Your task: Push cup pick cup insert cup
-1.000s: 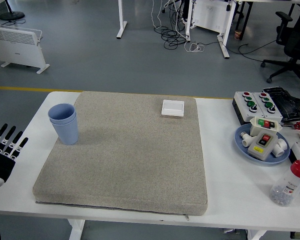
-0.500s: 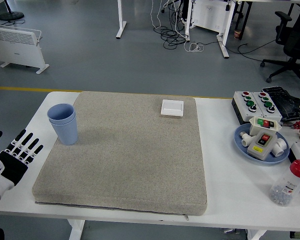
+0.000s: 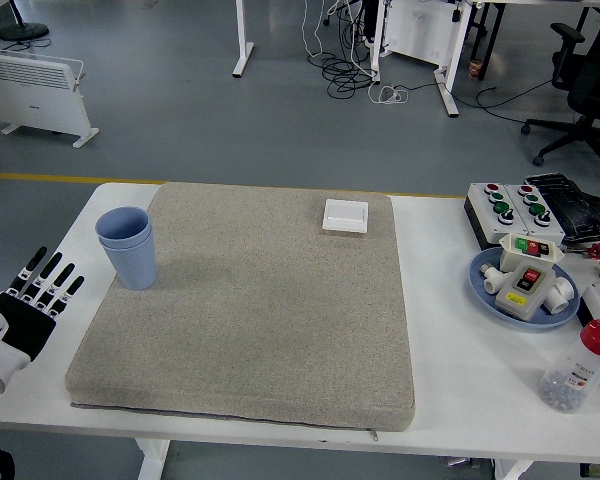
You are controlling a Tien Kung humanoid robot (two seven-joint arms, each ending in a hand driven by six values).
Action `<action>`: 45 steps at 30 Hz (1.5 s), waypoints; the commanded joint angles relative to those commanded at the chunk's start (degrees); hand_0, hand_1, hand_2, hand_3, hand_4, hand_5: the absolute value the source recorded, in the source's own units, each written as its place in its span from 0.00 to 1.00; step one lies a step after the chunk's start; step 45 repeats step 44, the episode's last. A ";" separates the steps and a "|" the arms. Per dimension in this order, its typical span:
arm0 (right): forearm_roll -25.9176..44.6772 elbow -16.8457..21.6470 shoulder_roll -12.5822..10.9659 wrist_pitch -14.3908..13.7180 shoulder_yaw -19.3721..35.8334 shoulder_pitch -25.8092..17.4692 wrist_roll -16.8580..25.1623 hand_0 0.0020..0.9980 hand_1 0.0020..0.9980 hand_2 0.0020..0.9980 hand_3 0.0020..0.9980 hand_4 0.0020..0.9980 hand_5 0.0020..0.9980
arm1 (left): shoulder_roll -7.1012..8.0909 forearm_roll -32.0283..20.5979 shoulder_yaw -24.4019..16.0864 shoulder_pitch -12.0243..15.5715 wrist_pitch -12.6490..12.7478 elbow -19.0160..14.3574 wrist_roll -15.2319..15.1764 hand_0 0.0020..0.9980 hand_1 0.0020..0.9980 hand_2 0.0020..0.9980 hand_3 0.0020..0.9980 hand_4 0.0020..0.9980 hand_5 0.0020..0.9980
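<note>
Two blue cups [image 3: 128, 246], one nested inside the other, stand upright on the left edge of a beige mat [image 3: 250, 300]. My left hand [image 3: 28, 305] hovers at the table's left edge, well below and left of the cups, fingers spread and holding nothing. The right hand does not appear in the head view.
A small white square box [image 3: 345, 215] lies at the mat's far edge. On the right are a button box [image 3: 525, 208], a blue plate [image 3: 480, 282] with switch parts, and a red-capped bottle [image 3: 580, 367] near the front right.
My left hand shifted right over the table edge, then drew back slightly left; its fingers stay spread. The cups have not moved.
</note>
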 joint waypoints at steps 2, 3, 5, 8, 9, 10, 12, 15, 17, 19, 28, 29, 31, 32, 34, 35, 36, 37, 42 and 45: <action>-0.15 0.00 0.02 0.03 0.10 0.04 0.00 0.74 0.70 0.68 0.58 0.18 0.55 | -0.13 -0.33 0.15 -0.27 -0.59 0.23 -0.29 0.82 0.80 0.83 0.73 0.61 1.00; -0.16 0.00 0.03 0.04 0.12 0.05 0.01 0.74 0.70 0.68 0.58 0.18 0.55 | -0.16 -0.40 0.17 -0.32 -0.66 0.29 -0.34 0.82 0.80 0.83 0.73 0.61 1.00; -0.21 0.00 0.07 0.04 0.23 0.13 0.03 0.74 0.70 0.68 0.58 0.18 0.55 | -0.28 -0.41 0.14 -0.35 -0.76 0.54 -0.32 0.82 0.80 0.83 0.73 0.61 1.00; -0.14 0.00 0.08 0.03 0.29 0.20 0.05 0.74 0.70 0.68 0.58 0.18 0.55 | -0.35 -0.68 0.04 -0.21 -0.89 0.83 -0.24 0.83 0.82 0.84 0.74 0.61 1.00; -0.12 0.00 0.08 0.04 0.31 0.24 0.04 0.74 0.70 0.68 0.58 0.18 0.55 | -0.38 -0.87 -0.02 -0.16 -0.90 0.95 -0.23 0.83 0.82 0.84 0.74 0.61 1.00; -0.11 0.00 0.08 0.05 0.35 0.28 0.03 0.74 0.70 0.68 0.58 0.18 0.55 | -0.41 -1.10 -0.09 -0.12 -0.89 1.09 -0.25 0.83 0.82 0.84 0.74 0.61 1.00; -0.21 0.00 0.09 0.06 0.45 0.37 0.00 0.74 0.70 0.68 0.58 0.18 0.55 | -0.41 -1.24 -0.13 -0.11 -0.80 1.28 -0.28 0.83 0.82 0.84 0.74 0.61 1.00; -0.27 0.00 0.12 0.06 0.56 0.51 -0.01 0.74 0.70 0.68 0.58 0.18 0.55 | -0.49 -1.15 -0.18 -0.19 -0.58 1.68 -0.38 0.85 0.84 0.86 0.75 0.61 1.00; -0.29 0.00 0.13 0.06 0.58 0.53 -0.01 0.74 0.70 0.68 0.58 0.18 0.55 | -0.52 -1.14 -0.20 -0.20 -0.55 1.73 -0.41 0.85 0.84 0.86 0.75 0.61 1.00; -0.16 0.00 0.14 0.06 0.52 0.60 0.03 0.74 0.70 0.68 0.58 0.17 0.55 | -0.59 -0.92 -0.24 -0.22 -0.51 1.96 -0.60 0.86 0.84 0.86 0.76 0.61 1.00; -0.22 0.00 0.06 0.18 0.26 0.73 -0.01 0.74 0.70 0.68 0.58 0.17 0.55 | -0.73 -0.30 -0.22 -0.20 -0.42 2.03 -1.42 0.85 0.85 0.87 0.76 0.61 1.00; -0.21 0.00 0.05 0.20 0.22 0.73 -0.03 0.74 0.70 0.68 0.58 0.17 0.55 | -0.74 -0.29 -0.23 -0.18 -0.40 2.02 -1.49 0.85 0.85 0.87 0.76 0.61 1.00; -0.42 0.00 0.02 0.25 0.34 0.67 -0.11 0.75 0.70 0.68 0.58 0.17 0.55 | -0.76 -0.32 -0.26 -0.09 0.32 2.06 -2.03 0.84 0.84 0.85 0.76 0.61 1.00; -0.46 0.00 0.01 0.27 0.34 0.65 -0.13 0.75 0.70 0.68 0.58 0.17 0.55 | -0.76 -0.31 -0.26 -0.05 0.79 2.10 -2.26 0.84 0.84 0.85 0.76 0.61 1.00; -0.44 0.00 0.02 0.25 0.37 0.65 -0.10 0.75 0.70 0.68 0.58 0.17 0.55 | -0.72 -0.16 -0.29 -0.05 1.78 2.44 -2.83 0.84 0.84 0.85 0.76 0.61 1.00; -0.35 0.00 0.03 0.24 0.33 0.65 -0.07 0.75 0.70 0.68 0.58 0.17 0.55 | -0.72 -0.30 -0.36 0.02 2.06 2.55 -3.10 0.84 0.84 0.85 0.76 0.61 1.00; -0.23 0.00 0.04 0.22 0.29 0.64 -0.02 0.75 0.70 0.68 0.58 0.17 0.55 | -0.76 -0.46 -0.46 0.11 2.14 2.58 -3.31 0.84 0.84 0.85 0.76 0.61 1.00; -0.19 0.00 0.04 0.21 0.28 0.64 0.00 0.75 0.70 0.68 0.58 0.18 0.55 | -0.78 -0.50 -0.51 0.15 2.16 2.58 -3.40 0.84 0.82 0.85 0.75 0.61 1.00; -0.57 0.00 0.07 0.25 0.41 0.53 -0.06 0.75 0.70 0.68 0.58 0.18 0.55 | -0.93 -0.42 -0.52 0.03 1.97 2.54 -3.73 0.84 0.82 0.85 0.75 0.61 1.00; -0.76 0.00 0.08 0.26 0.48 0.46 -0.09 0.75 0.70 0.68 0.58 0.18 0.55 | -0.94 -0.31 -0.54 0.05 1.96 2.49 -3.80 0.84 0.82 0.85 0.75 0.61 1.00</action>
